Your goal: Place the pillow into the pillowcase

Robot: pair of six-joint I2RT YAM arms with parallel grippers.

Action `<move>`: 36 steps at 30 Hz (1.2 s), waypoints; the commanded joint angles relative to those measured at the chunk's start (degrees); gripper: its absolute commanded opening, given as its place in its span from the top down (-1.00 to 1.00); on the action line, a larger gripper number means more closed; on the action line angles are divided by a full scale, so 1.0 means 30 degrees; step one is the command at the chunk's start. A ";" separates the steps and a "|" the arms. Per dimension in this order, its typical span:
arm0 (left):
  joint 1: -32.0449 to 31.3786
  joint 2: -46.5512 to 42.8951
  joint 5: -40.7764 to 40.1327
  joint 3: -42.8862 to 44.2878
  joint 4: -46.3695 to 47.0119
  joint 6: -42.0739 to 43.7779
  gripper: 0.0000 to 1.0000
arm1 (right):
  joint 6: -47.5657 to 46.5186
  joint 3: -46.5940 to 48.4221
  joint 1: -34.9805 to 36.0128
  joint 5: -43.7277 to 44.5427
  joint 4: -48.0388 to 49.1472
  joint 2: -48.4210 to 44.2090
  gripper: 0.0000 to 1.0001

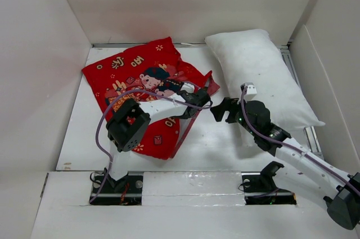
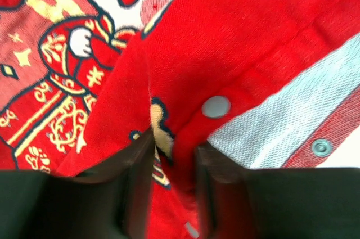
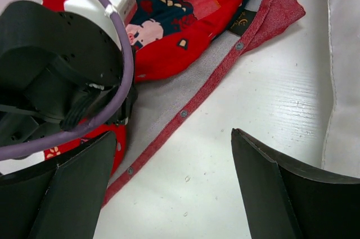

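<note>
Left hand (image 2: 172, 152): pinching the pillowcase (image 1: 140, 76) at its open edge.
Right hand (image 3: 173, 135): wide, empty.
Pillow (image 1: 264, 76): right of the opening, nearer the right hand.

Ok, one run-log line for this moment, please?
left gripper: pinching fold of pillowcase near snap edge | right gripper: open, empty, above table | pillow: outside, right of pillowcase
</note>
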 commanded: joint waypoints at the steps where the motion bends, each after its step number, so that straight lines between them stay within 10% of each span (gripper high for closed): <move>1: -0.0036 -0.0613 -0.1427 0.0927 -0.0658 -0.0833 0.52 | -0.0188 0.0375 -0.0093 -0.0255 0.0400 -0.0085 -0.76; 4: -0.0036 -0.0613 -0.1954 0.1306 -0.0658 -0.1094 1.00 | -0.0391 0.0375 -0.0093 -0.0255 0.0400 -0.0085 -0.76; 14: 0.0375 -0.3040 -0.4154 0.1105 -0.1715 -0.3528 1.00 | -0.2675 0.3122 -0.1729 -0.0255 -0.2048 0.0403 -1.00; 20: 0.1457 -0.5884 -0.0529 0.0458 0.1004 -0.1072 1.00 | -0.4872 0.8825 -0.5182 -0.0814 -0.4226 0.3688 -1.00; 27: 0.4357 -0.7730 0.7324 -0.1767 0.4906 0.1478 1.00 | -0.7594 1.9394 -0.6714 0.3632 -0.8209 1.5034 -1.00; 36: 0.4535 -0.7351 0.7975 -0.0772 0.4088 0.2097 1.00 | -0.7161 3.3594 -0.8266 0.6425 -1.6182 2.9821 -1.00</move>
